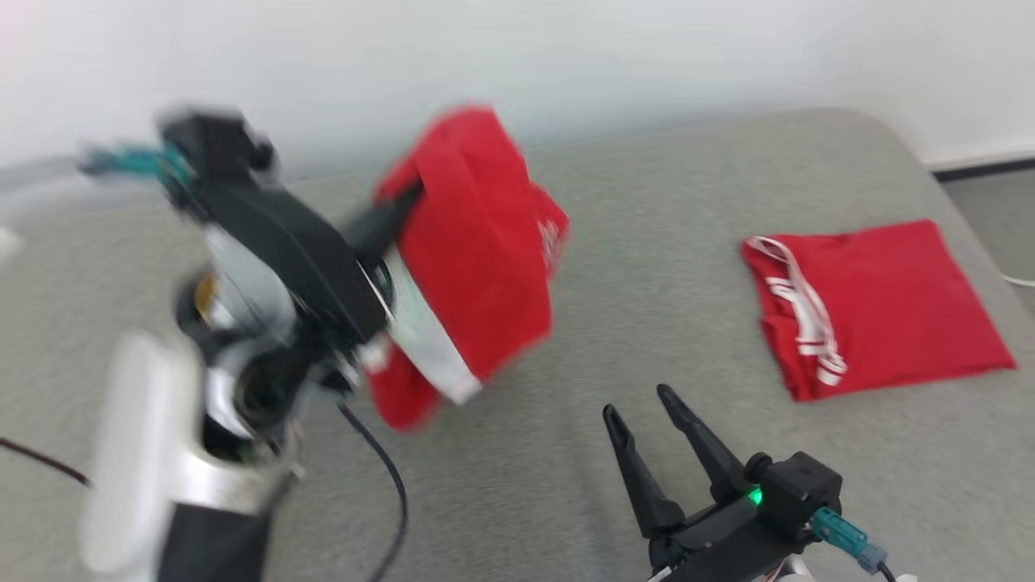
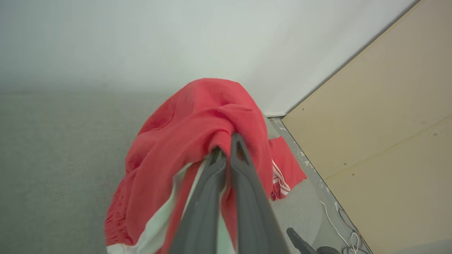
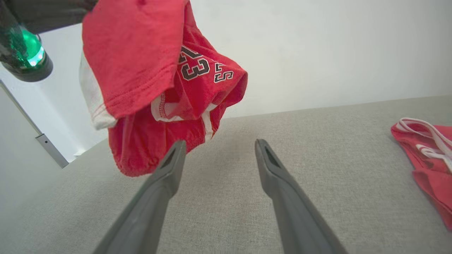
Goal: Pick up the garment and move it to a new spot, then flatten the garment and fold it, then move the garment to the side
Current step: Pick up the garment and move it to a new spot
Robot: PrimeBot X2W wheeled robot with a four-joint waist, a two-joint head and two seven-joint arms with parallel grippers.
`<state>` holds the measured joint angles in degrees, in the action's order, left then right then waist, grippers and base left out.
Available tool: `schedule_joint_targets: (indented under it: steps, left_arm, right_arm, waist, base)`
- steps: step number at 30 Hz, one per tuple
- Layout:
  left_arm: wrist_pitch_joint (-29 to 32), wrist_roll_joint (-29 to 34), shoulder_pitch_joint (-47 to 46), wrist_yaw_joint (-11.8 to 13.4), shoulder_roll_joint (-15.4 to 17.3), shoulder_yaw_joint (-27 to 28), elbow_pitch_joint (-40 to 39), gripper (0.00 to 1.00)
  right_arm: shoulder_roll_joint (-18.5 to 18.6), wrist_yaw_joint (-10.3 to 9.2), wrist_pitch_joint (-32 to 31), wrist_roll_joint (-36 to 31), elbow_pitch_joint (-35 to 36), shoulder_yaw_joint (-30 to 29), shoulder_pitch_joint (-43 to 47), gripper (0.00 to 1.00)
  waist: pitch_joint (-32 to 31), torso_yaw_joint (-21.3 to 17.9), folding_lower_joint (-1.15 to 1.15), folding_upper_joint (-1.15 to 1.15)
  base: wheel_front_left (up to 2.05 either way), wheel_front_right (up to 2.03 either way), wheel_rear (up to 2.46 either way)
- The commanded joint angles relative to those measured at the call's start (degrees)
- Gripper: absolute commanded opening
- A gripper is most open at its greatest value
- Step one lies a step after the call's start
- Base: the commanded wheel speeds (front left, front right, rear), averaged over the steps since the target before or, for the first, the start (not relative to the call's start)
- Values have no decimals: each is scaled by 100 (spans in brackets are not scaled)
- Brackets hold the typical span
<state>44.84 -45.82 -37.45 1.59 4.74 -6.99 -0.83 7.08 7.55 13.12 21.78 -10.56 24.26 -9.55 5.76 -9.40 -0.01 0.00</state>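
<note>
Holding the garment point(image 1: 477, 242) up in the air with my left gripper point(image 2: 227, 144), I have both fingers pinched together on a bunched fold near the top of the cloth. The rest hangs off them in loose folds, clear of the grey padded surface point(image 1: 647, 186) underneath. That arm is blurred in the head view, so I read the grip from the left wrist view instead.

My right gripper point(image 1: 639, 404) sits low over the surface with its fingers spread wide and nothing between them. In its own wrist view the lowest hanging edge of the cloth is just beside its left fingertip.

I judge the piece to be light, soft and completely limp. It looks like thin knit shorts with a white side stripe and a printed number. It should swing when the arm moves and collapse into a heap wherever I let it down, and it won't hold any shape by itself. A one-point pinch like this one is fine for carrying but useless for spreading.

For flattening I'd want a second hold. The gathered bottom edge looks like the waistband, the thickest and least slippery part, so I'd take it at a corner there. A folded red garment point(image 1: 889, 307) lies flat well off to the right, so I'd set this one down short of it.
</note>
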Motion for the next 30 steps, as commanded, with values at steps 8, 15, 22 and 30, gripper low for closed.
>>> schedule_joint_targets:
  steps: [8, 15, 22, 30]
  left_arm:
    - [-1734, 303, 1375, -46, -173, -725, 1580, 0]
    - [-2840, -137, 1726, 46, -179, -1318, 2314, 100]
    - [-4545, -216, 2056, -169, -177, -1631, 2090, 100]
    - [-5956, 496, 3045, -342, 199, -1304, 1571, 100]
  right_arm:
    - [62, -15, -28, 10, 60, -108, 100, 100]
    - [141, -15, -65, -10, 146, -271, 223, 100]
    - [249, -15, -171, -115, 284, -729, 546, 100]
    - [372, -15, -314, -229, 557, -1305, 1073, 100]
  waist:
    - [142, -987, 1, 0]
    - [69, -955, 1, 0]
    - [-256, -426, 1, 0]
    - [-559, 302, 1, 0]
  base:
    - [0, 0, 0]
    - [0, 0, 0]
    - [0, 0, 0]
    - [0, 0, 0]
